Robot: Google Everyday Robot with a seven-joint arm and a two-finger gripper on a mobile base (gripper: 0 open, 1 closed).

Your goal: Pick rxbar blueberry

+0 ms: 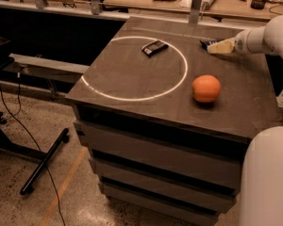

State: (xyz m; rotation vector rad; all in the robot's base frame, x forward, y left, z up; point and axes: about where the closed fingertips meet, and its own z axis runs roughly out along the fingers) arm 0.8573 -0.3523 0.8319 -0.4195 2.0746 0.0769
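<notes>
Gripper (216, 46) sits far-right over table (132, 79) w/ tip at rxbar blueberry (205, 43); open/closed can't tell. Go low, square across bar's narrow width.

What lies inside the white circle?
Only a dark wrapped bar, near the circle's far side. The orange and the gripper are outside, to the right. What the bar covers cannot be seen.

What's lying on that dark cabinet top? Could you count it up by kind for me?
Oranges: 1, the orange, outside the white circle.
Wrapped bars: 2, a black-and-grey bar inside the circle, and a dark sliver, likely the rxbar blueberry, at the tip of the gripper near the far right.
Total: 3
</notes>
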